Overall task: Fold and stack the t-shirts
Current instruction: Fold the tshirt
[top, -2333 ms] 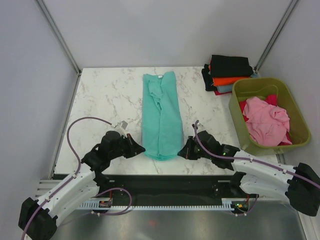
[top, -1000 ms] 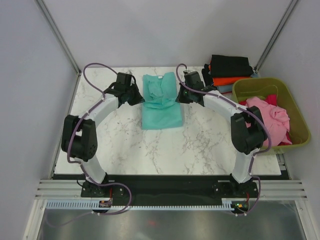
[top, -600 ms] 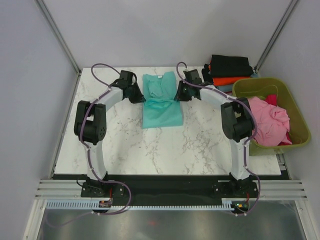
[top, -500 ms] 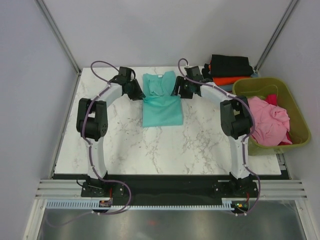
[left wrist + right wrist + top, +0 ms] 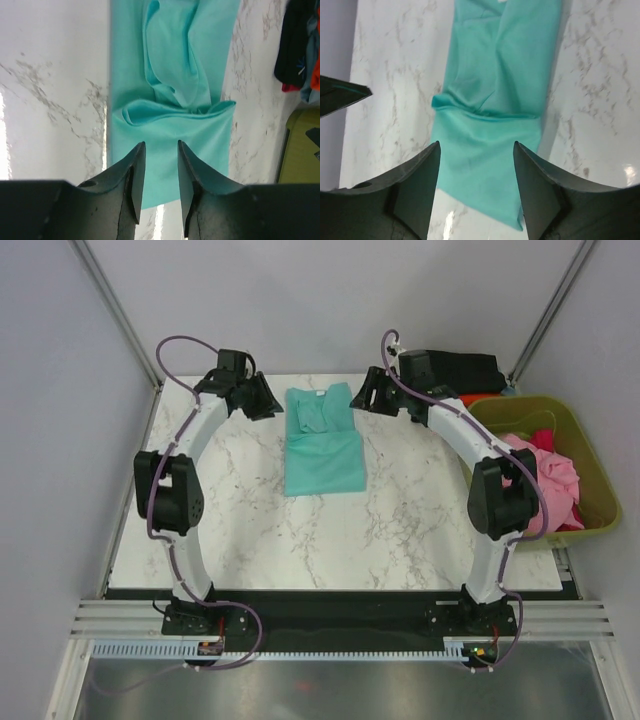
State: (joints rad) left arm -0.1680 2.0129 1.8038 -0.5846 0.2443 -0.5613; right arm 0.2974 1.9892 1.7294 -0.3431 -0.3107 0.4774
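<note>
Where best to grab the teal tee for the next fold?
Probably its two far collar-end corners, left gripper from the left edge, right gripper from the right. The teal tee lies as a narrow strip, near half already doubled, and both open grippers hover beside that undoubled end.

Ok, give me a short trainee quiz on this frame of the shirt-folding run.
1. True or false: the left end effector grips the teal t-shirt.
2. Which lies uppermost in the green tub? A black t-shirt, B pink t-shirt, C teal t-shirt.
3. In the top view, which arm partly hides the folded stack?
Key: 1 false, it is open and clear of the cloth. 2 B. 3 the right arm.
</note>
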